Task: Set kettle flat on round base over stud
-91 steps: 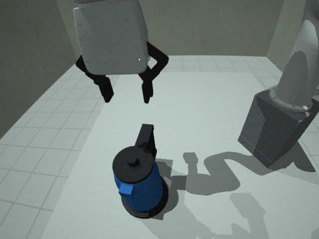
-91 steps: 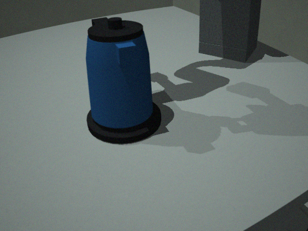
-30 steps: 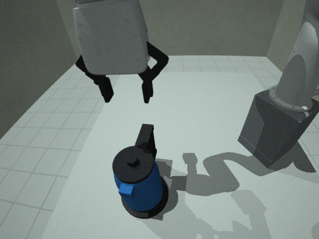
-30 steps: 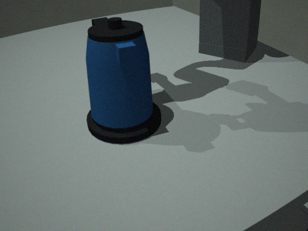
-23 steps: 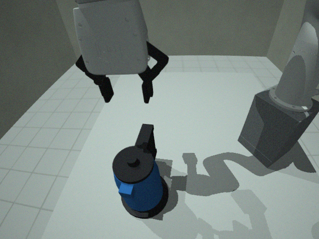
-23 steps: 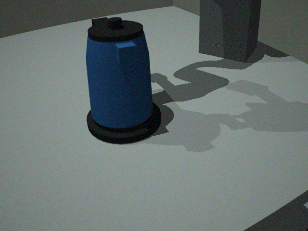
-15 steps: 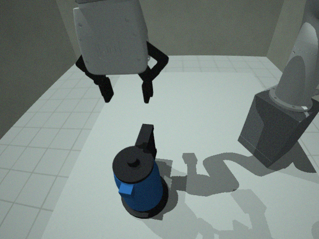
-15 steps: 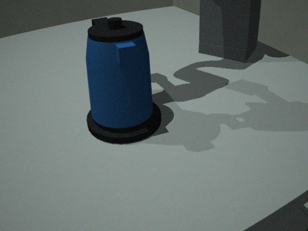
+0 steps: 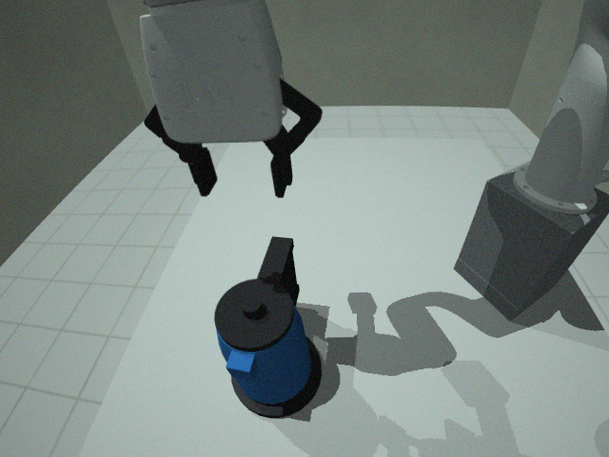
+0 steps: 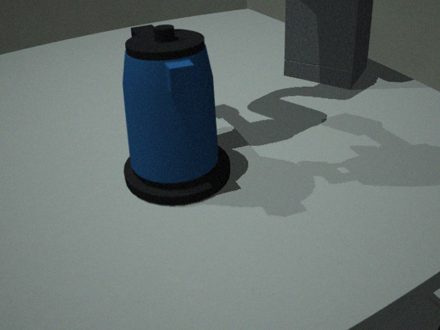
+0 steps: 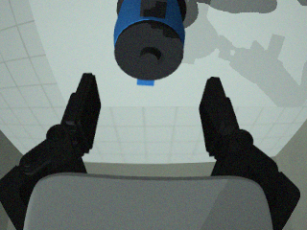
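Observation:
The blue kettle with a black lid and knob stands upright on its round black base on the table. It also shows in the exterior view on the base, looking flat and upright. Its black handle points toward the far side. My gripper hangs high above and behind the kettle, open and empty, well clear of the handle. In the wrist view the kettle lies below and ahead of the open fingers.
The arm's grey pedestal block stands at the right of the table, also in the exterior view. The table's left edge borders a tiled floor.

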